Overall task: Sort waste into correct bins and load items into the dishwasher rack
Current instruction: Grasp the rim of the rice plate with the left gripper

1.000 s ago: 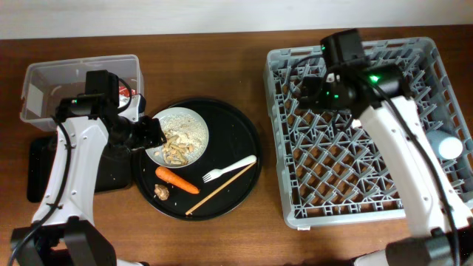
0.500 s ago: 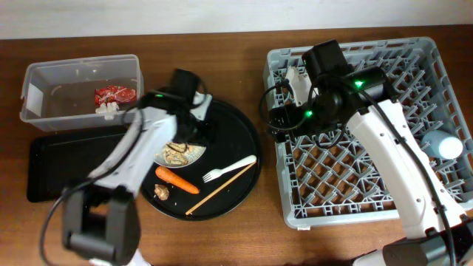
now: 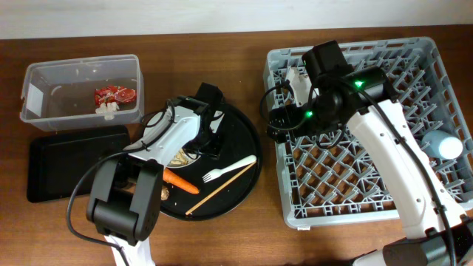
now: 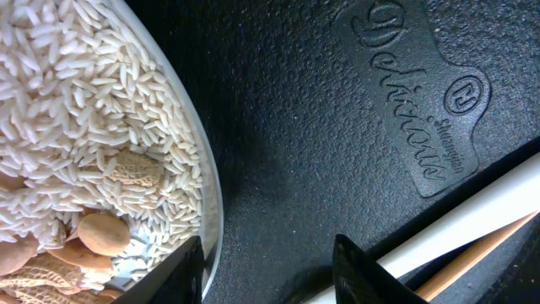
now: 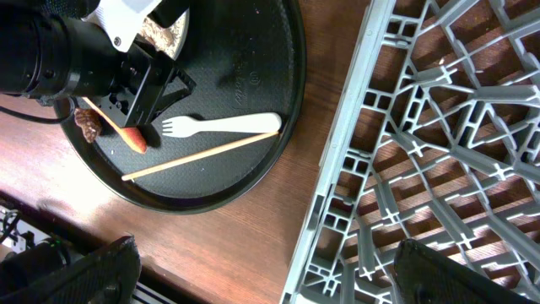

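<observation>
My left gripper (image 3: 212, 142) (image 4: 270, 283) is open and low over the round black tray, at the right rim of the white plate (image 4: 211, 198). The plate holds pale rice scraps (image 4: 76, 118) and is mostly hidden under my arm in the overhead view (image 3: 176, 157). The white fork (image 3: 230, 167) (image 5: 224, 127), a chopstick (image 3: 222, 188) (image 5: 198, 154), the carrot (image 3: 181, 181) and a brown lump (image 5: 87, 122) lie on that tray. The red wrapper (image 3: 114, 94) lies in the clear tub (image 3: 44, 77). My right gripper (image 5: 261, 279) is open and empty over the left edge of the grey rack (image 3: 369, 185).
The shallow black tray (image 3: 70, 159) lies in front of the tub. A light blue cup (image 3: 448, 145) stands at the rack's right side. The round black tray (image 3: 240, 122) sits between the bins and the rack. Bare wooden table shows along the front.
My left arm swung from beside the tub to over the round tray, ending at the plate's right rim. My right arm shifted left to the rack's left edge, then stayed still.
</observation>
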You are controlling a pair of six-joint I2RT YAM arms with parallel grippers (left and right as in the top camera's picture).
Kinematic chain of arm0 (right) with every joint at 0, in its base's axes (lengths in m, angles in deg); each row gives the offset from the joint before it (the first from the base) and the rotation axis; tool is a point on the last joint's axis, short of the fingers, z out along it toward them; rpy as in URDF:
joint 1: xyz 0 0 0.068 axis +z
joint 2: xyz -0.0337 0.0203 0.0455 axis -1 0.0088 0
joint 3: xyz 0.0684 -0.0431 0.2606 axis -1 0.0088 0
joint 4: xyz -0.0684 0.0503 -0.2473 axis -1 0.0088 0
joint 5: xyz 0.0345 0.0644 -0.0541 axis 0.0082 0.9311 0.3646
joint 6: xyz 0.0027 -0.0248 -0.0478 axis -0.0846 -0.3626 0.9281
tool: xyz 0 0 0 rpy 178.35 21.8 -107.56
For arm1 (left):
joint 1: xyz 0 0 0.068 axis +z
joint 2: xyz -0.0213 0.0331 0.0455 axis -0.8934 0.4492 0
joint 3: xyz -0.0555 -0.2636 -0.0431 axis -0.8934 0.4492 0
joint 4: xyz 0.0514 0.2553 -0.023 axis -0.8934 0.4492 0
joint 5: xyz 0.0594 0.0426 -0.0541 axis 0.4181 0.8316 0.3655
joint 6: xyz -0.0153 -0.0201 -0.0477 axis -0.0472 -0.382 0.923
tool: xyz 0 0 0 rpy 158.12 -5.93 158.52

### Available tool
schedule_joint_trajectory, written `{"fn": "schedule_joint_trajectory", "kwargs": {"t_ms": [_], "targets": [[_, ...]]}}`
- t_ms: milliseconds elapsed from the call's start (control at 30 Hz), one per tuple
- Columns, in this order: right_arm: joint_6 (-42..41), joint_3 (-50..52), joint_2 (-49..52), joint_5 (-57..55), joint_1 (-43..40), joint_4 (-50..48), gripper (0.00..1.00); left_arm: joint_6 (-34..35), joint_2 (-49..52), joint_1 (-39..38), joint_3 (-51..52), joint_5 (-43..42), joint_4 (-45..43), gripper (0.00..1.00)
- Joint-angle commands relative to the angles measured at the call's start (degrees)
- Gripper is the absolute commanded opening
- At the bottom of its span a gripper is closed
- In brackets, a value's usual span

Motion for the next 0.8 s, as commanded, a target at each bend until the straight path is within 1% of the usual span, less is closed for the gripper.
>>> {"fn": "schedule_joint_trajectory", "kwargs": {"t_ms": [0,33,67,100,167,233,267,333,367,467,600,667,767], "targets": [[0.6,0.3,0.2,-0.5,0.3,0.2,0.98,0.3,2.5,-0.1,-0.2,0.3,0.0,0.42],[0.6,0.3,0.2,-0.5,0.3,0.2,0.99,0.2,3.1,-0.1,-0.2,0.3,0.2,0.39],[0.6,0.3,0.2,-0.5,0.3,0.2,0.98,0.2,3.6,-0.1,-0.2,0.3,0.4,0.32],[0.6,0.3,0.2,-0.5,0.3,0.2,0.98,0.2,4.0,-0.1,-0.2,0.4,0.6,0.3],[0.6,0.3,0.2,-0.5,0.3,0.2,0.98,0.2,4.1,-0.1,-0.2,0.8,0.6,0.3],[0.6,0.3,0.2,-0.5,0.3,0.2,0.98,0.2,4.1,-0.1,-0.2,4.2,0.6,0.29],[0.6,0.3,0.2,-0.5,0.3,0.2,0.98,0.2,4.1,-0.1,-0.2,4.5,0.6,0.25],[0.6,0.3,0.2,-0.5,0.3,0.2,0.98,0.2,4.1,-0.1,-0.2,4.5,0.5,0.06],[0.6,0.3,0.2,-0.5,0.3,0.3,0.99,0.2,4.1,-0.1,-0.2,4.5,0.1,0.01],[0.6,0.3,0.2,-0.5,0.3,1.1,0.98,0.2,4.1,-0.1,-0.4,4.5,-0.8,0.0],[0.6,0.2,0.1,-0.8,-0.9,2.1,0.98,0.2,4.1,-0.1,-2.6,8.9,0.5,0.0],[0.6,0.2,0.1,-0.9,-2.3,3.1,0.98,0.2,4.1,-0.1,-5.8,10.5,3.3,0.01],[0.6,0.2,0.1,-3.4,-4.9,4.8,0.98,0.2,4.1,-0.1,-13.6,10.5,10.2,0.01]]}}
